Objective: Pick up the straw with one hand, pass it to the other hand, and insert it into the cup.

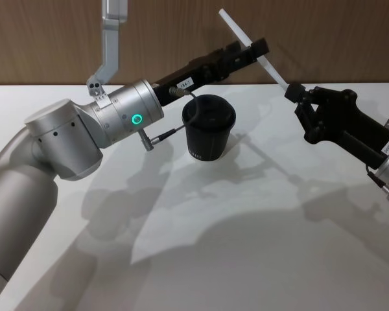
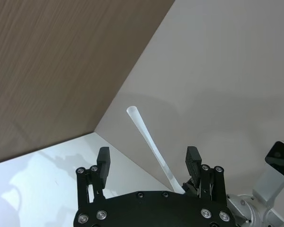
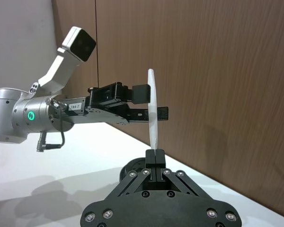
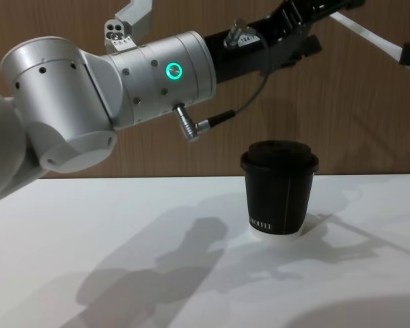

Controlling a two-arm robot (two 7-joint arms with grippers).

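The white straw (image 1: 253,46) hangs slanted in the air above and behind the cup. My right gripper (image 1: 293,92) is shut on its lower end, as the right wrist view shows (image 3: 155,153). My left gripper (image 1: 249,48), on the silver arm with the green ring, is open, and its two fingers (image 2: 193,161) stand on either side of the straw (image 2: 149,137) without closing on it. The black lidded cup (image 1: 209,127) stands upright on the white table, below the left forearm. The chest view has the cup (image 4: 280,188) well below the straw (image 4: 365,31).
The white table (image 1: 246,227) runs back to a brown wood-panel wall (image 1: 52,39). A thin dark cable (image 1: 175,131) loops from the left wrist close by the cup's rim. A silver camera bracket (image 1: 110,45) rises from the left wrist.
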